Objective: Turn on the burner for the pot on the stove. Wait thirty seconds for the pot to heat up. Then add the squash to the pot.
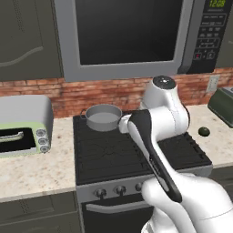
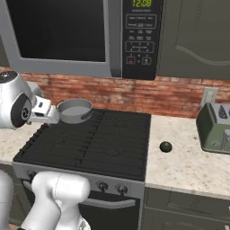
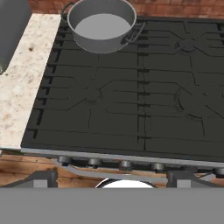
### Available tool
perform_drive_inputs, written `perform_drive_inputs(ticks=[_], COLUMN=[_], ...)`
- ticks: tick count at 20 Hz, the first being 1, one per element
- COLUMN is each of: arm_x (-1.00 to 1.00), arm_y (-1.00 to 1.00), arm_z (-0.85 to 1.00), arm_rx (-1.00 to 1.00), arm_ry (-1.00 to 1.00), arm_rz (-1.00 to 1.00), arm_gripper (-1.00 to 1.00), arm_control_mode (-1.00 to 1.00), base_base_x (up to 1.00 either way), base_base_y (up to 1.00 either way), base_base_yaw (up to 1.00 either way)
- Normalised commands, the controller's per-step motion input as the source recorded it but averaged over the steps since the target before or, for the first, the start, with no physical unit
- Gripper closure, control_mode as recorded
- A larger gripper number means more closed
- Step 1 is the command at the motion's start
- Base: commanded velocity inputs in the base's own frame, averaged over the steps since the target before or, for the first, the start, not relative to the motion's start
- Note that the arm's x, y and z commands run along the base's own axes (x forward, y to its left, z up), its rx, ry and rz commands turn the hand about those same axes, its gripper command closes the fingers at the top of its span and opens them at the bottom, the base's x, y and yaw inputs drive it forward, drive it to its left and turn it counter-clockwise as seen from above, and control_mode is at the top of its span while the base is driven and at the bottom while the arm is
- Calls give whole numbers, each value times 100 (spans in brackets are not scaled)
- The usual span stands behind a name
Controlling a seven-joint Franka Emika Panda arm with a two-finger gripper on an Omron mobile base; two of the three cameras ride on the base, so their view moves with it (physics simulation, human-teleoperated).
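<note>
Pot waits on the stove's back-left burner, no flame visible yet. Nearest, the knobs line the front strip below the hand, whose spread I cannot tell. The squash sits apart on the right bench.

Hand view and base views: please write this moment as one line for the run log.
pot: rear-left of stove | flame: none visible | squash: on counter, right of stove | gripper: state unclear

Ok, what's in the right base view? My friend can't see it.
A shallow grey metal pot sits at the back left of a black gas stove. A small dark green squash lies on the speckled counter to its right, near a green toaster.
</note>
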Motion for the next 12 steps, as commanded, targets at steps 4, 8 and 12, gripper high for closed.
perform_drive_inputs(ticks=[4, 8, 12], arm_x=[-40, -47, -58], arm_y=[69, 44, 15], arm_z=[-42, -27, -20], arm_rx=[0, 0, 0], arm_ry=[0, -4, -13], arm_rz=[0, 0, -2], arm_gripper=[-100, -100, -100], arm_control_mode=[-100, -100, -100], base_base_x=[0, 0, 0], base_base_y=[0, 0, 0], base_base_yaw=[0, 0, 0])
